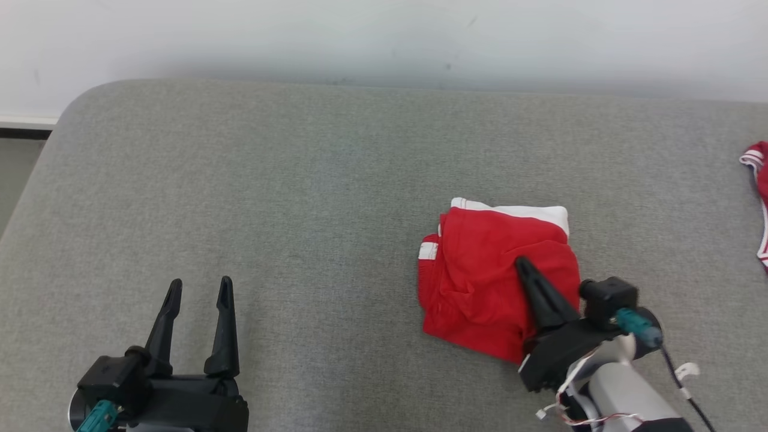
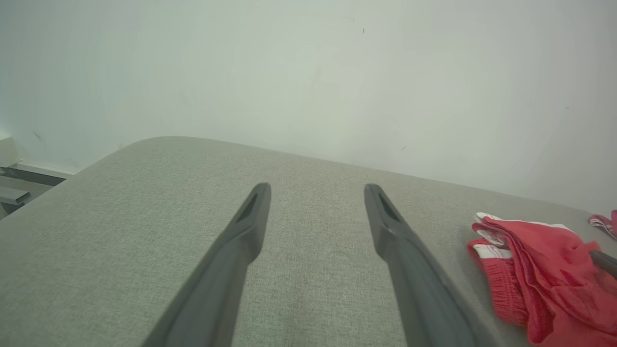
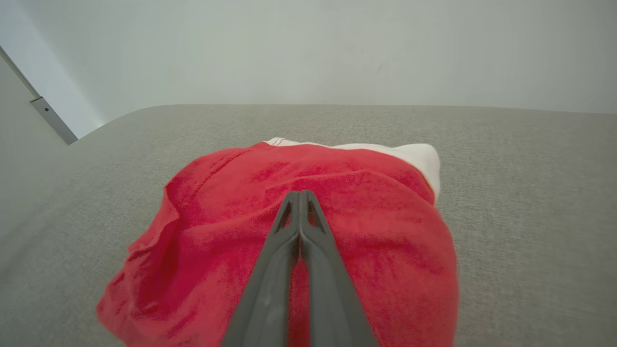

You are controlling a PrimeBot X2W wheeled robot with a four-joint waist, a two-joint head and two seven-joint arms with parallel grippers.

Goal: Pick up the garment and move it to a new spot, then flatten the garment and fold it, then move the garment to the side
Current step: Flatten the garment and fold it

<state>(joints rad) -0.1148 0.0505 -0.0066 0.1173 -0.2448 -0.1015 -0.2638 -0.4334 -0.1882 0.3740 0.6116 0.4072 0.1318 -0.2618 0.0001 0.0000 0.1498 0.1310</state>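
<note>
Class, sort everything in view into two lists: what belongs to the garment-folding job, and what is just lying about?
Job: red garment; right end effector, shut, resting on it; left end effector, open; grey table.
Lying about: second red garment, far to the right.

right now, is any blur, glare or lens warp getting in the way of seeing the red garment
head view: soft even light, no glare, garment sharp on the table; left wrist view: left gripper blurs toward the lens, garment cut off by the right edge; right wrist view: right gripper soft at the bottom, fabric slightly fuzzy and looming large.
</note>
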